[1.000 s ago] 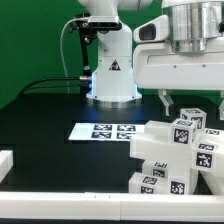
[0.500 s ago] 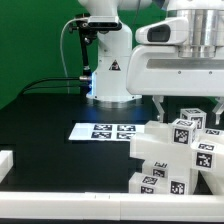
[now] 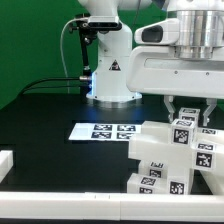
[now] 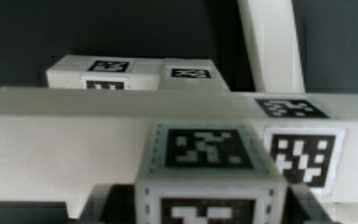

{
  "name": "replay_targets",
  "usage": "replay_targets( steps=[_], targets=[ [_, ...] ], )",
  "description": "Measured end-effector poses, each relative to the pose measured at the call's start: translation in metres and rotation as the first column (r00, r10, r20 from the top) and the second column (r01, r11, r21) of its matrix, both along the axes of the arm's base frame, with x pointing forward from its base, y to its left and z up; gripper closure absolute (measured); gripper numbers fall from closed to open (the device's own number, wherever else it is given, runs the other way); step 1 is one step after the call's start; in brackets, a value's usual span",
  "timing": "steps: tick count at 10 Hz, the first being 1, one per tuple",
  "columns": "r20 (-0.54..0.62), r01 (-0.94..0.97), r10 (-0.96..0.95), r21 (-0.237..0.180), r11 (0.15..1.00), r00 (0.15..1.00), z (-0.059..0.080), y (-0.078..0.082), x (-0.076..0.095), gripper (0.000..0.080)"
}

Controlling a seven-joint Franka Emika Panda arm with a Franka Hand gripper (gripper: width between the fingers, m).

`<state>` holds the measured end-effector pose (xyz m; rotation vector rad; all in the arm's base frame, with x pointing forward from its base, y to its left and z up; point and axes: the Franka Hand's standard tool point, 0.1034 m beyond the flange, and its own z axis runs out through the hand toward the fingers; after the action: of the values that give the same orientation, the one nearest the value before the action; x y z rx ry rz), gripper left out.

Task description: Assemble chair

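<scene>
- Basically, the gripper (image 3: 185, 108) had dropped lower than a second before, its fingers now straddling the top of a tagged chair part (image 3: 186, 132).
- Pincer looked narrow around that block; whether it was truly clamped, I couldn't tell.
- The chair (image 3: 168, 155) cluster sat at the exterior view's right, just beside the marker board (image 3: 105, 131); parts shifted slightly left.
- My read: a grasp was starting, with assembly still early.
- Wrist view showed the tagged block (image 4: 208, 165) close between the fingers.
</scene>
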<state>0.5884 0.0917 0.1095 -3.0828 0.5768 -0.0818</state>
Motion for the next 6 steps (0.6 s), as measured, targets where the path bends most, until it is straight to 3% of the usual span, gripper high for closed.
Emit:
replay_targets(
  steps=[1,3,6],
  targets=[
    [0.0,0.036,-0.036,0.002,0.999,0.999,0.0,0.0,0.0,0.0518],
    [0.011,0.292,-0.292,0.025,0.956,0.956,-0.0001,-0.0012,0.0013,0.0518],
    [0.011,0.595,-0.598,0.094,0.798,0.801,-0.0007,0.0012,0.0012,0.0518]
  ],
)
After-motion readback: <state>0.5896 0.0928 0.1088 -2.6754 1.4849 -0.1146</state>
